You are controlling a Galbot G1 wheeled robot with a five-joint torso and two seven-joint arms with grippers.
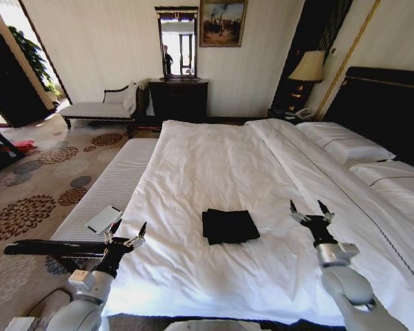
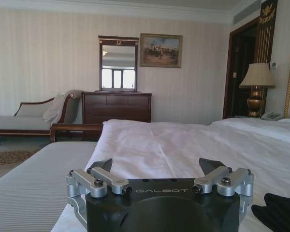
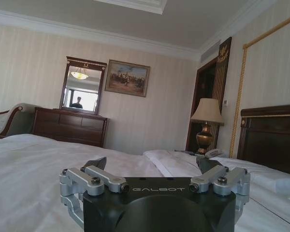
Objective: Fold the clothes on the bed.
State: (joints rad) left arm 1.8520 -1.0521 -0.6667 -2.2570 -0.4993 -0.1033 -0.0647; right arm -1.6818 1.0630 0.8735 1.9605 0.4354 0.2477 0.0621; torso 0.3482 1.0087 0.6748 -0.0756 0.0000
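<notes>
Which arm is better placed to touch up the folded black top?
Right, marginally. The right claw is open above the bed beside the black top; the open left claw sits at the mattress edge, farther away.

"galbot" stands on both claws' black housings [image 2: 162,191].
</notes>
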